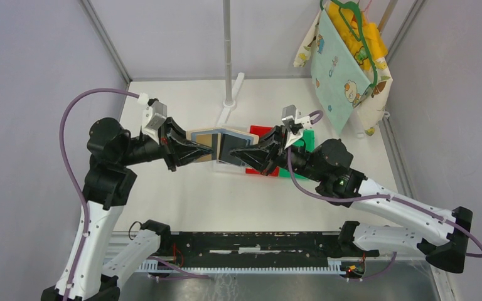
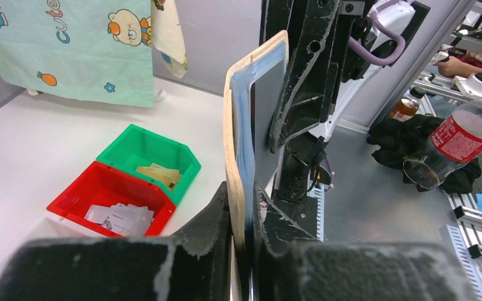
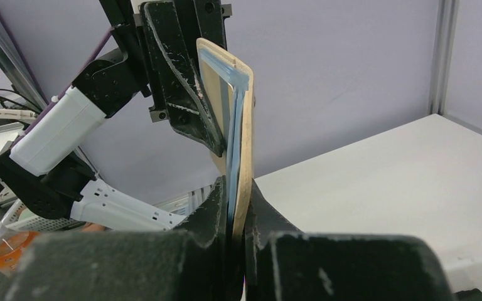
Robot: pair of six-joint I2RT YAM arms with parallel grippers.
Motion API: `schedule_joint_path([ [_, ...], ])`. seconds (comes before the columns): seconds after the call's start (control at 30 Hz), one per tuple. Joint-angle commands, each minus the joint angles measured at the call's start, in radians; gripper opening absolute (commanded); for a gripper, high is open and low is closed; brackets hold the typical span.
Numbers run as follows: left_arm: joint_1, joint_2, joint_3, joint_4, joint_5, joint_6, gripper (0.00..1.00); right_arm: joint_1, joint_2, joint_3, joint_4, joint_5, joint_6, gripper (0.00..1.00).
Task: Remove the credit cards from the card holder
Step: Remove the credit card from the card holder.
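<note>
The card holder (image 1: 202,137) hangs open in the air over the table's middle, tan outside, with a pale blue-grey pocket and a dark inner face. My left gripper (image 1: 212,150) is shut on its left end. My right gripper (image 1: 227,155) is shut on its right end, so the fingertips almost meet. The left wrist view shows the holder (image 2: 232,125) edge-on between my left gripper's (image 2: 243,202) fingers. The right wrist view shows it (image 3: 245,125) clamped in my right gripper (image 3: 235,204). Gold credit cards (image 2: 159,174) lie in the green bin, silver-grey ones (image 2: 122,216) in the red bin.
A red bin (image 1: 260,132) and a green bin (image 1: 305,139) sit on the table under my right arm; they also show in the left wrist view, red (image 2: 75,197) and green (image 2: 132,141). A metal pole stand (image 1: 228,63) rises at the back. Cloths hang on a hanger (image 1: 342,69) at the back right.
</note>
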Motion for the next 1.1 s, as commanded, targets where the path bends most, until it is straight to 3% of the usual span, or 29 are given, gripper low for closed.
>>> schedule_joint_path([
  [0.0, -0.003, 0.034, 0.057, -0.016, 0.022, -0.046, 0.1, -0.027, -0.026, -0.028, 0.156, -0.041, 0.069, 0.0],
  [0.07, -0.002, 0.045, 0.07, -0.032, 0.02, -0.045, 0.03, -0.049, -0.025, -0.043, 0.177, -0.068, 0.103, 0.02],
  [0.1, -0.003, 0.051, 0.077, -0.043, 0.014, -0.047, 0.02, -0.068, -0.019, -0.045, 0.178, -0.083, 0.121, 0.1],
  [0.17, -0.003, 0.078, 0.106, -0.105, 0.018, -0.007, 0.02, -0.116, -0.001, -0.043, 0.183, -0.152, 0.17, 0.45],
  [0.23, -0.003, 0.122, 0.158, -0.219, 0.002, 0.054, 0.02, -0.182, 0.02, -0.039, 0.179, -0.21, 0.223, 0.67],
  [0.33, -0.003, 0.213, 0.279, -0.447, -0.039, 0.189, 0.02, -0.282, 0.039, -0.012, 0.097, -0.253, 0.255, 0.82],
  [0.5, 0.0, 0.347, 0.399, -0.736, -0.124, 0.348, 0.02, -0.428, 0.016, 0.062, -0.118, -0.204, 0.196, 0.9],
  [0.7, 0.003, 0.426, 0.435, -0.871, -0.182, 0.387, 0.02, -0.522, -0.044, 0.11, -0.236, -0.134, 0.16, 0.9],
  [0.77, 0.003, 0.433, 0.431, -0.88, -0.187, 0.392, 0.02, -0.521, -0.036, 0.097, -0.19, -0.203, 0.207, 0.89],
  [0.9, 0.005, 0.435, 0.434, -0.879, -0.181, 0.378, 0.02, -0.49, 0.031, -0.02, 0.116, -0.408, 0.457, 0.87],
  [1.07, 0.007, 0.44, 0.435, -0.88, -0.182, 0.355, 0.02, -0.381, 0.103, -0.082, 0.304, -0.446, 0.565, 0.82],
])
